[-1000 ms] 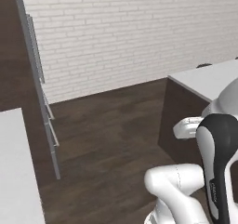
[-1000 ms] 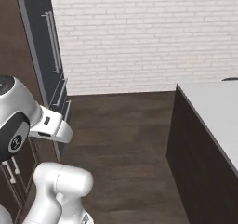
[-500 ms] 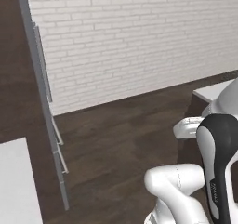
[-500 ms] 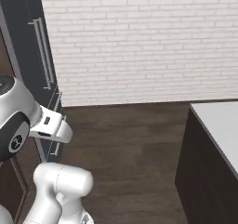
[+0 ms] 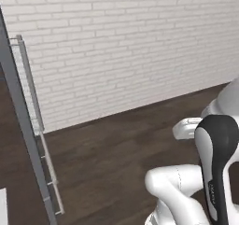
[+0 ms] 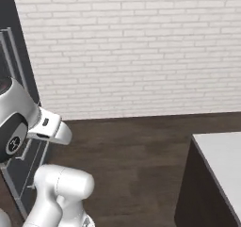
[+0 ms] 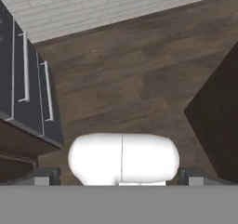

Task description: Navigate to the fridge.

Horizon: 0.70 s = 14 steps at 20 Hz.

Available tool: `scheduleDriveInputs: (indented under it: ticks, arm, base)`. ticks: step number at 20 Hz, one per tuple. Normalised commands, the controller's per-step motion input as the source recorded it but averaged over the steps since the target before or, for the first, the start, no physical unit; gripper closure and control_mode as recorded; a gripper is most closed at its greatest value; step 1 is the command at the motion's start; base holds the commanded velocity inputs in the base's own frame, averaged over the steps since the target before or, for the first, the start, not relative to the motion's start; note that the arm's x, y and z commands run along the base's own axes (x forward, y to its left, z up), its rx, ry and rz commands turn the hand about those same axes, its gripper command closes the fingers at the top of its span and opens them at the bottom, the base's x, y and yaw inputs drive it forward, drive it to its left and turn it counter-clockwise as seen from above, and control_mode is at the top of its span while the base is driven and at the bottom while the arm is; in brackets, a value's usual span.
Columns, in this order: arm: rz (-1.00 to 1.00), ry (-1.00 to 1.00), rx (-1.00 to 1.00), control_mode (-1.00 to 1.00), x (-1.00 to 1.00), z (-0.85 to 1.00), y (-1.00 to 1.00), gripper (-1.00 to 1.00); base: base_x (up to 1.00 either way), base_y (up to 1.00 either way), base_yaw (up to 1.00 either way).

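The fridge point(image 5: 18, 126) stands at the left, seen almost edge-on as a grey slab. Two long silver bar handles run down it, with drawer handles point(image 5: 52, 182) below. In the right base view the fridge point(image 6: 14, 80) is a dark front behind my arm. In the hand view its two lower drawers point(image 7: 32, 102) lie at the upper left, each with a silver handle point(image 7: 25, 66). My gripper point(image 7: 118, 177) hangs over the dark wood floor, right of the drawers, open and holding nothing.
A white brick wall point(image 5: 140, 46) closes the space ahead. Dark wood floor point(image 6: 132, 155) stretches between the fridge and a dark island with a pale top point(image 6: 219, 160) at the right. A brown cabinet point(image 7: 16, 151) adjoins the fridge drawers.
The whole picture has shifted, so the base has driven forward. The brick wall looms larger, the island has slid out of the left base view, and the fridge sits nearer the frame edge.
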Motion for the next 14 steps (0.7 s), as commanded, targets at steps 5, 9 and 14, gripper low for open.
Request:
scheduleDriveInputs:
  ticks: [5, 9, 14]
  arm:
    - [0.00, 0.00, 0.00, 1.00, 0.00, 0.00, 0.00, -1.00]
    - [0.00, 0.00, 0.00, 1.00, 0.00, 0.00, 0.00, -1.00]
    - [0.00, 0.00, 0.00, 1.00, 0.00, 0.00, 0.00, -1.00]
  base:
    - [1.00, -0.61, 0.00]
    - [1.00, -0.45, 0.02]
    - [1.00, -0.22, 0.07]
